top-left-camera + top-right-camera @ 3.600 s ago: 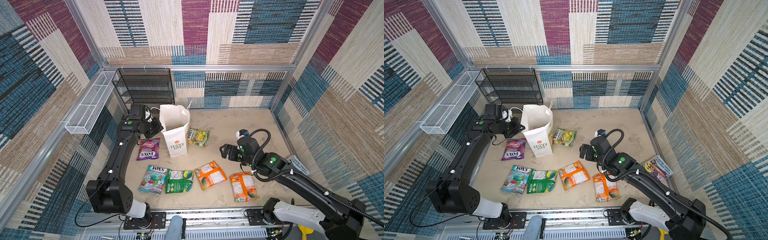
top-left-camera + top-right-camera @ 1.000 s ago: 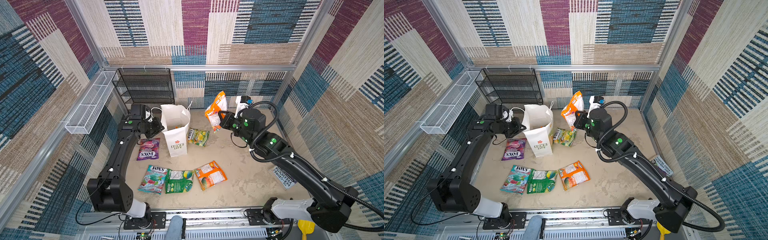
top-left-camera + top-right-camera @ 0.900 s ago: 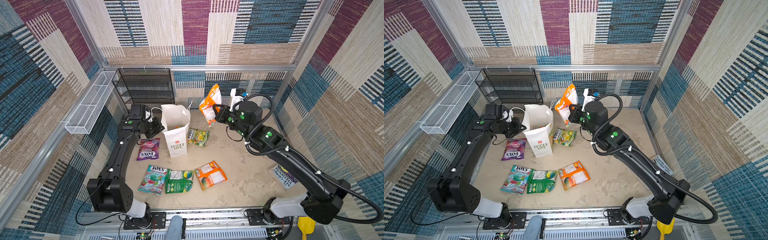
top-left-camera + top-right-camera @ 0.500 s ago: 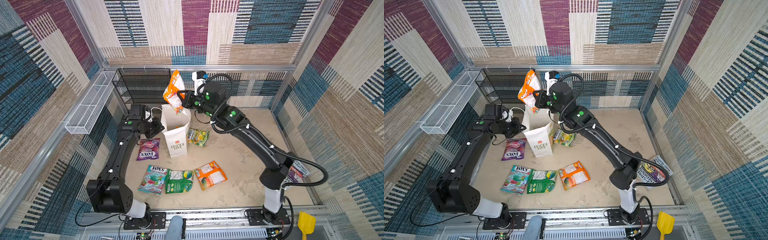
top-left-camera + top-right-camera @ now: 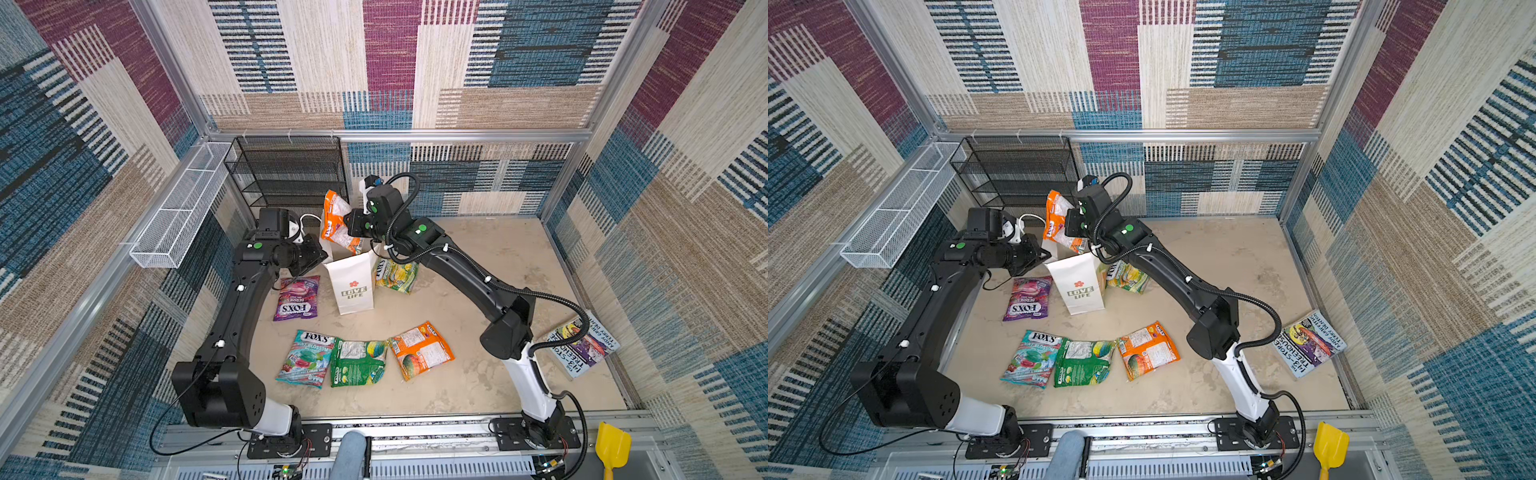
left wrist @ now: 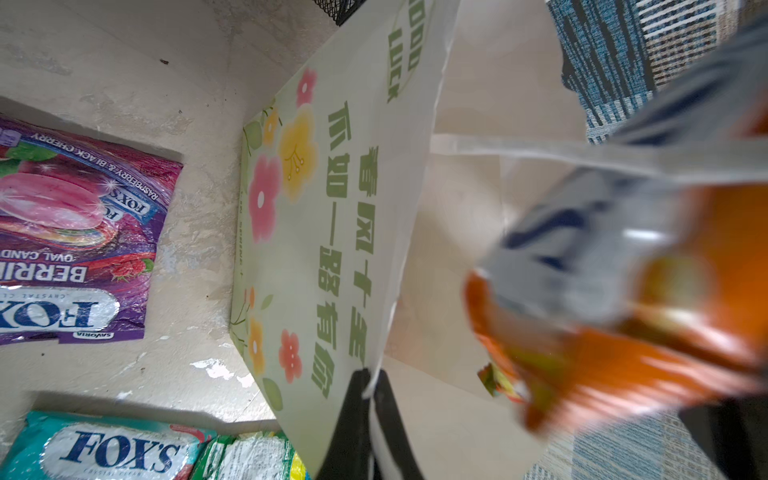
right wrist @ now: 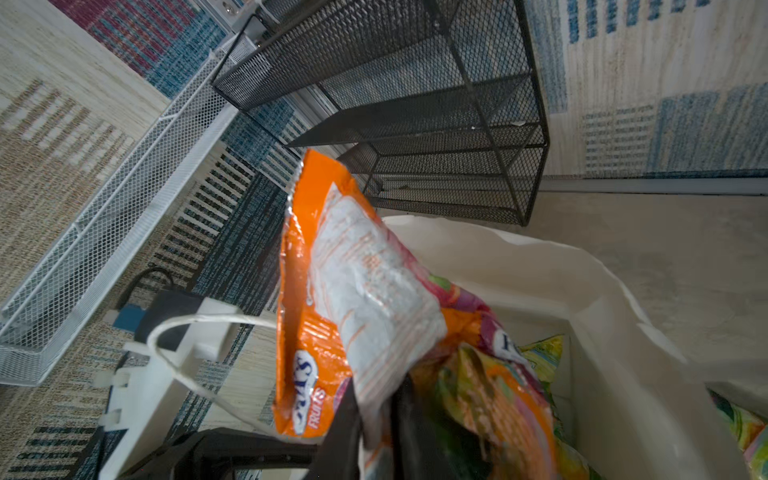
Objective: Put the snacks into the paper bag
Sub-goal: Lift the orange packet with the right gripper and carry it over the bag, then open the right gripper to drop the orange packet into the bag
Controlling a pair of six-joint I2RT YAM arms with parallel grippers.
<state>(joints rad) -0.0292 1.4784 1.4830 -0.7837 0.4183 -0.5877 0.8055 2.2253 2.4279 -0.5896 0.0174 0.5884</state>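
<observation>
Over the bag point(image 5: 353, 291), right gripper point(image 7: 376, 415) pinches a blurred packet point(image 6: 623, 357); left gripper point(image 6: 368, 386), cut off, clamps the rim; beige surface point(image 5: 478, 257).

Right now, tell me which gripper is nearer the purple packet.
Left: left gripper pinches the bag rim by the purple packet; right gripper holds an orange packet above the bag.

An orange packet point(image 5: 335, 221), white bag point(image 5: 352, 271) (red flower point(image 5: 353, 284)).

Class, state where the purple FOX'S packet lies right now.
In both top views the purple packet lies flat on the table, just left of the paper bag and behind the teal packet.
</observation>
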